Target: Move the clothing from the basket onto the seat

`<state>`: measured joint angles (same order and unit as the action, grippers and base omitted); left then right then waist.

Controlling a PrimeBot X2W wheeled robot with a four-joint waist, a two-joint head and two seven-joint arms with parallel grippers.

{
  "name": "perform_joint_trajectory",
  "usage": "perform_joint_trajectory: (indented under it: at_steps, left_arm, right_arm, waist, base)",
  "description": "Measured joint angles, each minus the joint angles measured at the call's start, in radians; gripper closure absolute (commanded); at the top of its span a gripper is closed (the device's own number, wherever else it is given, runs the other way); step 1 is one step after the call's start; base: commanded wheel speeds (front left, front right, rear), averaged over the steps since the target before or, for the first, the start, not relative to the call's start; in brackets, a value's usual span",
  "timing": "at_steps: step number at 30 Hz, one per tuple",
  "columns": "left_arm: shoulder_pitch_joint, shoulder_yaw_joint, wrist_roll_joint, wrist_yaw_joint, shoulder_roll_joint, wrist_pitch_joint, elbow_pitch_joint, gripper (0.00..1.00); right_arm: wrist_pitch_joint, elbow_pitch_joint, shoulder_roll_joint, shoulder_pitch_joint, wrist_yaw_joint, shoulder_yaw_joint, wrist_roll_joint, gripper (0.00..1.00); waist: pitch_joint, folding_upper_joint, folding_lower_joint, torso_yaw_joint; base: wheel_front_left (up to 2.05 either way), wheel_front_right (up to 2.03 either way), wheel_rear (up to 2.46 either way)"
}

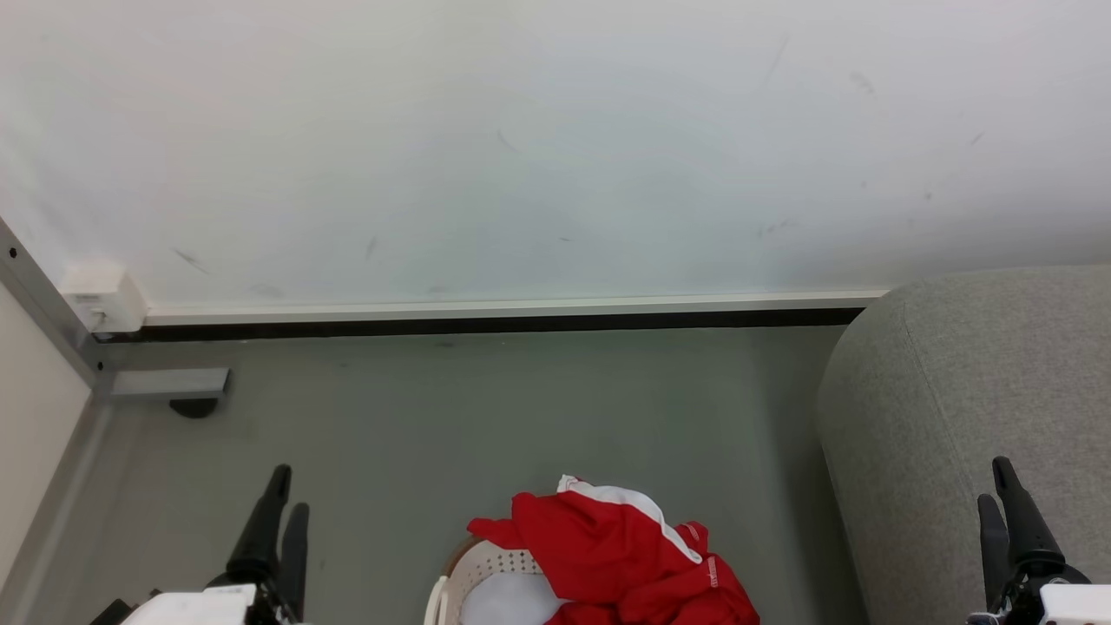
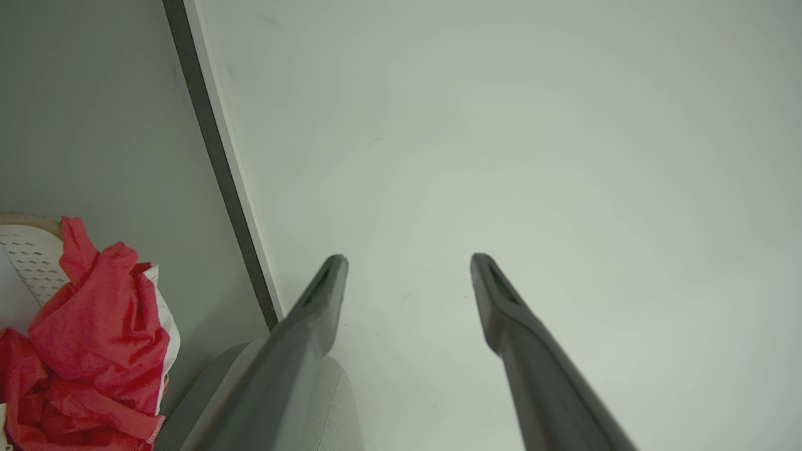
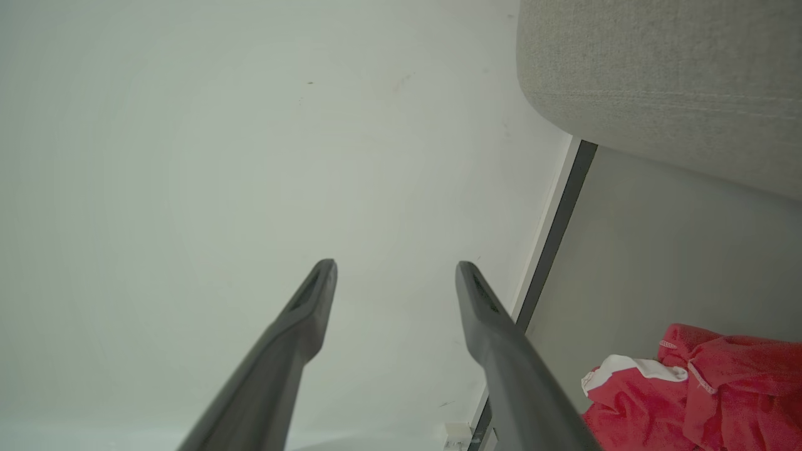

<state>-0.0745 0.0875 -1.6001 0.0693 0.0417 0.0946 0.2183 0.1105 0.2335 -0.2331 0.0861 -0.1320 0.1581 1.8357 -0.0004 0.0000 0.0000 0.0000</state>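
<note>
Fingers spread and empty: the left gripper [image 1: 291, 493] and the right gripper [image 1: 994, 480].
Between them, bright red white-panelled clothing [image 1: 608, 542] heaps over the round white perforated plastic basket [image 1: 486, 564], hiding most of its rim. The basket is cut off at the frame edge. The grey woven-fabric sofa [image 1: 937, 391], partly cropped, lies just beside the right gripper.

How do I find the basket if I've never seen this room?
Find the big grey sofa on the right. On the floor left of it sits the basket. It is round, white, full of holes, with red clothes spilling out.
</note>
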Motion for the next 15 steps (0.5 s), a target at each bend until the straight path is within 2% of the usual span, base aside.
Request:
perform_joint_trajectory:
  at_steps: [7, 15]
  left_arm:
    - [-0.003, -0.031, 0.047, 0.0, -0.001, -0.035, 0.007, 0.0]
    - [-0.004, -0.065, 0.18, -0.019, 0.0, -0.069, 0.004, 0.0]
  right_arm:
    - [0.015, -0.019, 0.014, -0.015, 0.0, -0.027, -0.142, 0.0]
    - [0.032, -0.061, 0.028, -0.036, 0.0, -0.05, -0.376, 0.0]
  waist:
    - [0.001, 0.0, -0.0001, 0.001]
    - [0.003, 0.0, 0.0, 0.001]
  base:
    - [0.0, 0.0, 0.0]
    - [0.0, 0.0, 0.0]
